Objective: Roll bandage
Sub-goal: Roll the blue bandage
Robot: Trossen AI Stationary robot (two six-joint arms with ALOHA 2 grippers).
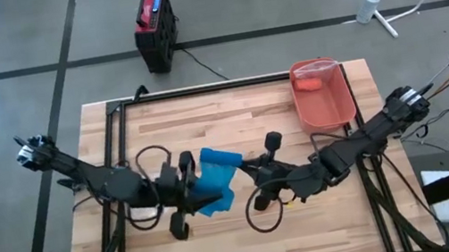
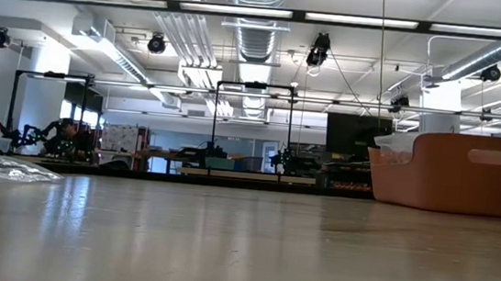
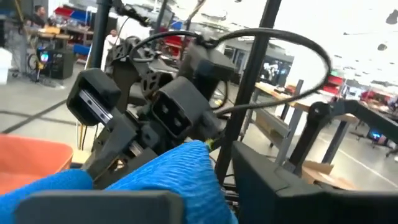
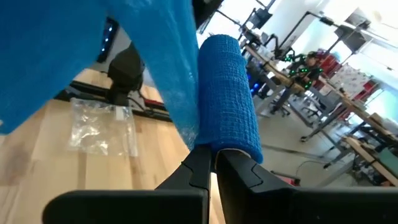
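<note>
Bandage held in the air between our two grippers.

The bandage [image 1: 215,182] hangs over the table middle; our right gripper [image 4: 214,163] is pressed together on the roll's end, and the left gripper [image 1: 187,184] touches the loose sheet, its fingers' state unclear.

Left claw [image 1: 187,189] grip hidden by bandage [image 1: 215,180]

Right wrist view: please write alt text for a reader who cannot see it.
The right hand, its dark fingers shut, pinches the end of a blue woven bandage roll, with loose blue bandage hanging beside it. Below lies a clear crumpled plastic wrapper on the light wooden table.
</note>
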